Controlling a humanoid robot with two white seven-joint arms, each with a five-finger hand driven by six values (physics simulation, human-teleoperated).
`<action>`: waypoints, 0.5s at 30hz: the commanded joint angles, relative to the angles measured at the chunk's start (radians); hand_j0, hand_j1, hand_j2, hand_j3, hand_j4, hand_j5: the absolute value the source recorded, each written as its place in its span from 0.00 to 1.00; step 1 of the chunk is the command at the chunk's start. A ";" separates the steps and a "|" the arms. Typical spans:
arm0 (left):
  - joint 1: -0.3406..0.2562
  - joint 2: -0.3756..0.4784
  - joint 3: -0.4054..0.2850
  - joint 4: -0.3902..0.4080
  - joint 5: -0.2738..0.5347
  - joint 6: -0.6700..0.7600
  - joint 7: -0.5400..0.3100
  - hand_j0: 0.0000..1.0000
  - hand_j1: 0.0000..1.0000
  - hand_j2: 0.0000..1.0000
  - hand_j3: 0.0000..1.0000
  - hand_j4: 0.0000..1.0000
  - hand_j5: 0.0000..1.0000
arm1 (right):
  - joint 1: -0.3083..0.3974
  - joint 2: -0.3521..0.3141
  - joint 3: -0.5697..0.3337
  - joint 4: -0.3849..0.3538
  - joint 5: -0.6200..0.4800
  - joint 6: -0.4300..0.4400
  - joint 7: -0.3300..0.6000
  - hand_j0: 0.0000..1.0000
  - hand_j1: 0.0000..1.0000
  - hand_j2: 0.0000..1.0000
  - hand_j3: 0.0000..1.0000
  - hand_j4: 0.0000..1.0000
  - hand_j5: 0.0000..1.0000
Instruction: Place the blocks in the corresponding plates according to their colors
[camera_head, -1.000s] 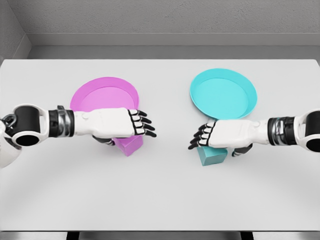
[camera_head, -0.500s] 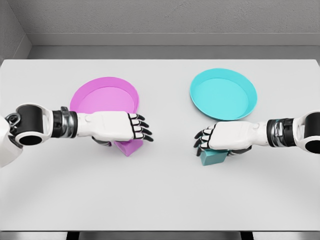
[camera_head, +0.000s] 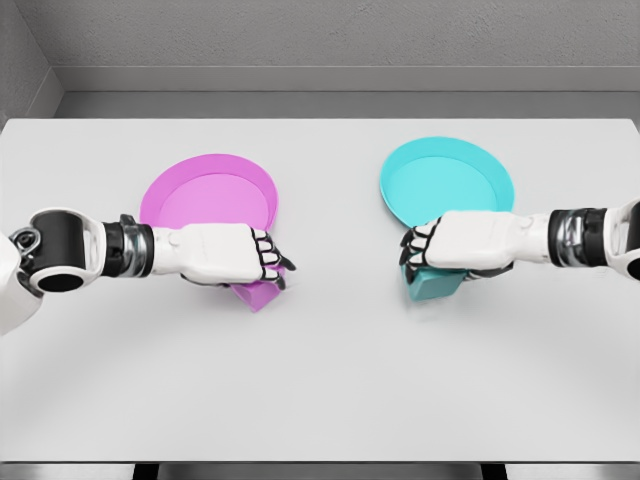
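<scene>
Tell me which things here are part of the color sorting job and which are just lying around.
Part of the job:
pink block
teal block
pink plate
teal plate
left robot hand
right robot hand

Lying about:
nothing besides the table

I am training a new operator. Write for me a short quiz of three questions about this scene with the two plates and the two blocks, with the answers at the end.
1. True or false: the pink block already lies inside the pink plate.
2. Which hand is curled over the teal block? A) left hand B) right hand C) neither
3. Fill in: the teal plate sits on the table toward the robot's ____ side.

Key:
1. False. It is on the table by the plate's near edge, under the left hand.
2. B, the right hand.
3. right
</scene>
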 joint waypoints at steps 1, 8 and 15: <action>0.000 0.000 -0.003 0.000 -0.014 -0.003 -0.003 0.65 0.65 0.65 0.65 0.65 0.65 | -0.002 -0.001 -0.014 0.006 -0.008 0.005 0.001 0.63 0.63 0.63 0.63 0.63 0.63; 0.002 -0.002 -0.003 -0.003 -0.002 -0.003 -0.002 0.51 0.51 0.51 0.51 0.51 0.51 | -0.045 0.002 -0.055 0.063 -0.013 0.008 0.001 0.63 0.63 0.63 0.63 0.63 0.63; 0.005 0.011 0.007 -0.021 0.064 -0.003 0.012 0.51 0.51 0.51 0.51 0.51 0.51 | -0.084 0.005 -0.080 0.127 -0.011 0.059 0.001 0.63 0.63 0.63 0.63 0.63 0.63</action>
